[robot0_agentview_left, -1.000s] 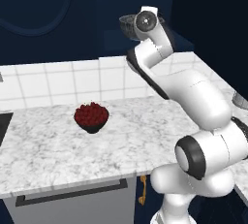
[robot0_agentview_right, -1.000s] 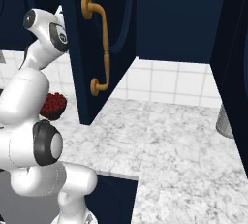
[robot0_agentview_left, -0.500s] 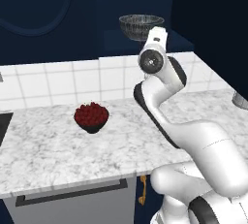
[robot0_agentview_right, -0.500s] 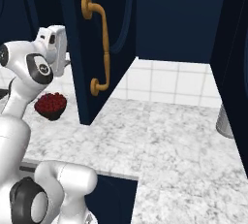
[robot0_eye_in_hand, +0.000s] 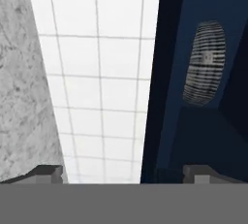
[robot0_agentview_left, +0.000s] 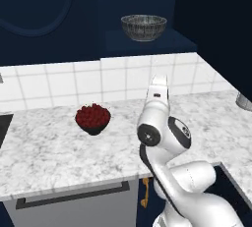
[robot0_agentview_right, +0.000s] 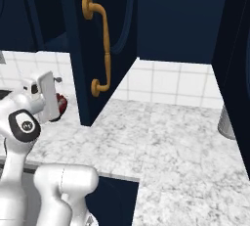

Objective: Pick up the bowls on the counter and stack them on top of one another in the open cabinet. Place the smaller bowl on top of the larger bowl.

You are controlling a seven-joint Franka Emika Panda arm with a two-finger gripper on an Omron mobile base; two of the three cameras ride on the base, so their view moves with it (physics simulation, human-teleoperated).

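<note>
A wide grey metallic bowl (robot0_agentview_left: pixel 143 27) stands upright on the shelf of the open navy cabinet (robot0_agentview_left: pixel 147 44); the rolled hand view shows this bowl (robot0_eye_in_hand: pixel 206 63) at the upper right. My gripper (robot0_eye_in_hand: pixel 126 172) is open, its fingertips (robot0_eye_in_hand: pixel 48 172) far apart with nothing between them. The hand (robot0_agentview_left: pixel 158 89) hangs well below the shelf, over the marble counter (robot0_agentview_left: pixel 49 147), and faces the tiled wall. A grey cylindrical container sits on the counter at the far right, mostly hidden by a cabinet side; only a sliver of this container (robot0_agentview_left: pixel 244 101) shows in the left base view.
A dark bowl of red fruit (robot0_agentview_left: pixel 92 118) sits on the counter left of the arm. The open cabinet door (robot0_agentview_right: pixel 100 44) with its brass handle (robot0_agentview_right: pixel 102 49) juts out over the counter right of the hand. A grey drawer front (robot0_agentview_left: pixel 74 204) lies below.
The gripper has let go of the bowl on the cabinet shelf. The arm has folded down and back from the shelf to counter height. The bowl stays on the shelf.
</note>
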